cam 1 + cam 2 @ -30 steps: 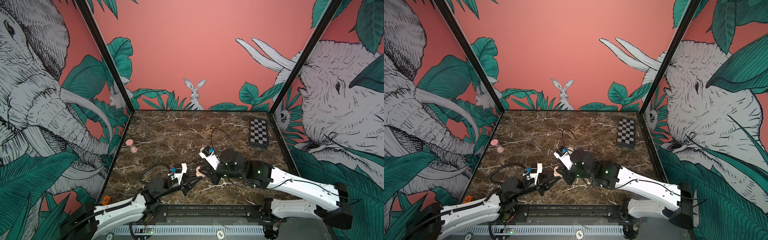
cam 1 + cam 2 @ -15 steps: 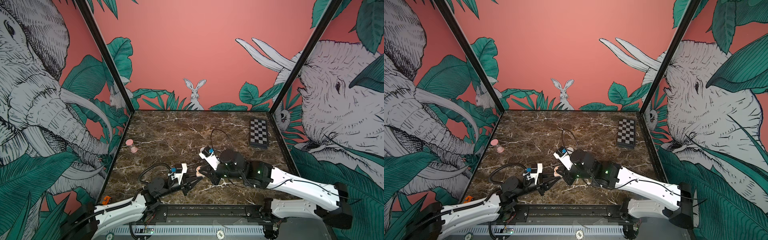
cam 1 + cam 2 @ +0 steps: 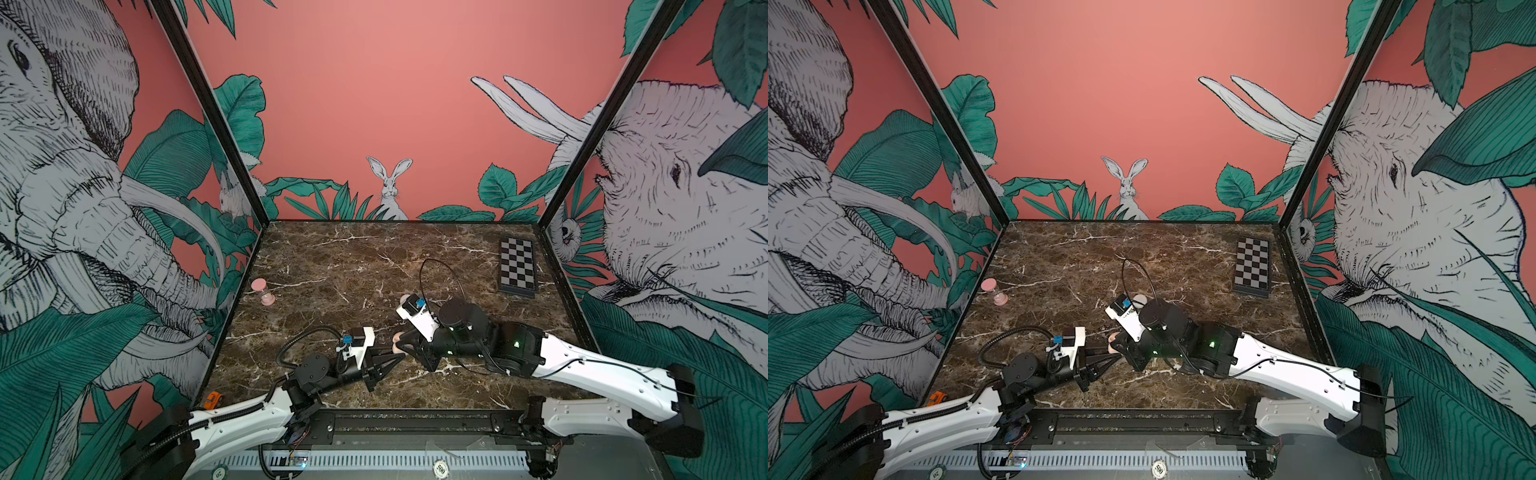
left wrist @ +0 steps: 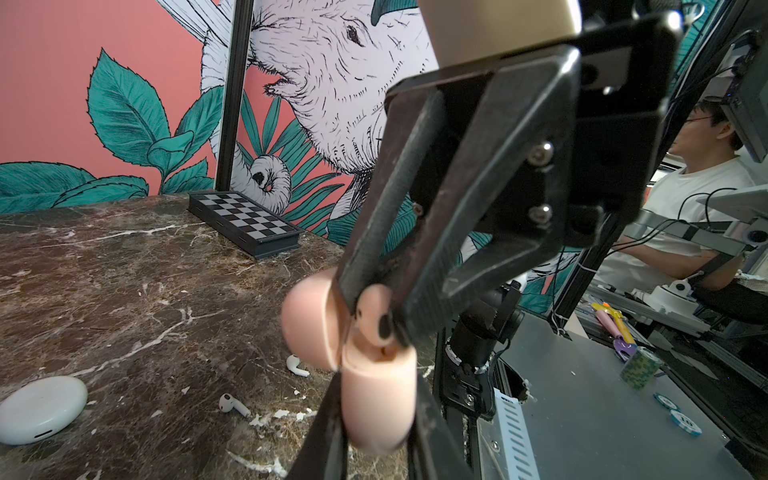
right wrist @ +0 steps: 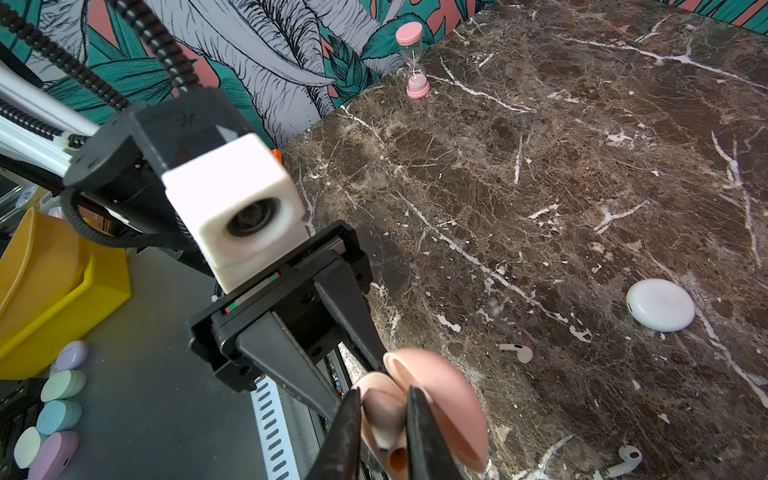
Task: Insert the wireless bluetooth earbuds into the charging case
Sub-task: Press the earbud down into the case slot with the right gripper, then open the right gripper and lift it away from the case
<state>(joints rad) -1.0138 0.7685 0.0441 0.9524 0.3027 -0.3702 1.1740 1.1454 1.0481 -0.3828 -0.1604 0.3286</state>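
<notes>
Left tool [image 3: 394, 360], clenched, grips a glossy pink egg-shaped charging case [image 4: 380, 407] by its body, hinged lid open, over the worktop's near middle. Right tool [image 5: 384, 409] pinches 1 matte pink earbud [image 4: 374, 309], stem toward the case's socket. Brown, white-veined marble worktop [image 3: 332, 266]; flat checkered box [image 3: 516, 266] at far right; pink hourglass [image 5: 413, 62], upright; smooth white disc-shaped case [image 5: 660, 304]; 2 glossy white stemmed earbuds [image 5: 517, 352] [image 5: 625, 459] lying loose nearby.
</notes>
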